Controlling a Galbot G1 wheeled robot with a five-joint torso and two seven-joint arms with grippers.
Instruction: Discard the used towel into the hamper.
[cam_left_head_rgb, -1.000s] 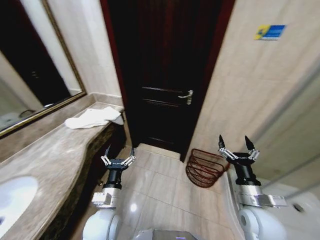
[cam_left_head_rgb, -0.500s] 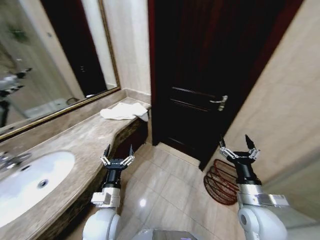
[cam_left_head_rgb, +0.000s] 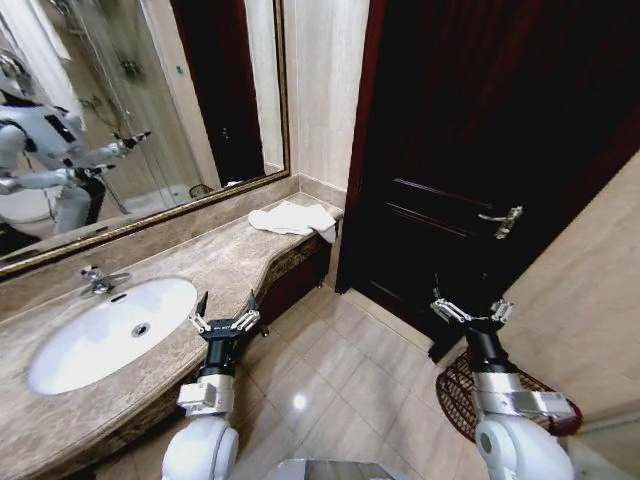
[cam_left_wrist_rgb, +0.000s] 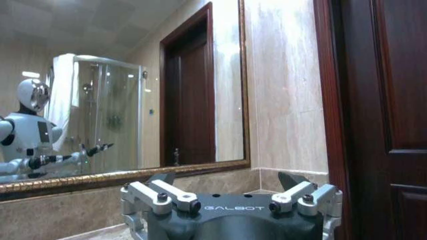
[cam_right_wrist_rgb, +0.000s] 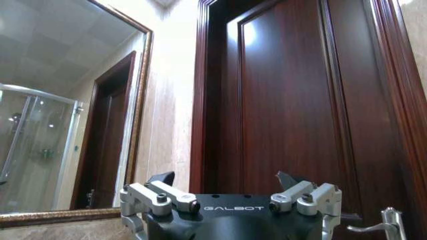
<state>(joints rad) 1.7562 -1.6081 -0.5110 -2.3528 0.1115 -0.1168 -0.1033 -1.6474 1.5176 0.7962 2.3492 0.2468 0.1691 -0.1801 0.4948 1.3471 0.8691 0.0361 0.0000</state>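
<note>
the left gripper (cam_left_head_rgb: 225, 307) is seen low in the middle-left of the head view, held up in the air with its fingers spread wide and nothing between them. it is held just in front of the edge of the counter (cam_left_head_rgb: 225, 265). in the left wrist view the left gripper (cam_left_wrist_rgb: 230, 181) is spread too, and the mirror (cam_left_wrist_rgb: 133, 100) and a pale wall are seen past it.

the right gripper (cam_left_head_rgb: 470, 307) is seen low in the middle-right of the head view. its fingers are spread as well, and nothing is held. in the right wrist view the right gripper (cam_right_wrist_rgb: 227, 180) is pointed at the dark door (cam_right_wrist_rgb: 293, 100), and the door handle (cam_right_wrist_rgb: 373, 226) is seen in the lower right corner.

the towel (cam_left_head_rgb: 293, 218) is white and is laid in a loose heap on the far end of the counter, near the corner by the wall. it is found above the middle of the head view, up and to the right of the left gripper and well apart from it. it is even farther from the right gripper.

the hamper (cam_left_head_rgb: 455, 395) is set on the tiled floor (cam_left_head_rgb: 340, 380) in the lower right of the head view, by the wall. it is partly hidden behind the right arm and is placed below the right gripper.

the sink (cam_left_head_rgb: 105, 335) is sunk into the counter at the left, with a tap (cam_left_head_rgb: 97, 280) behind it.
</note>
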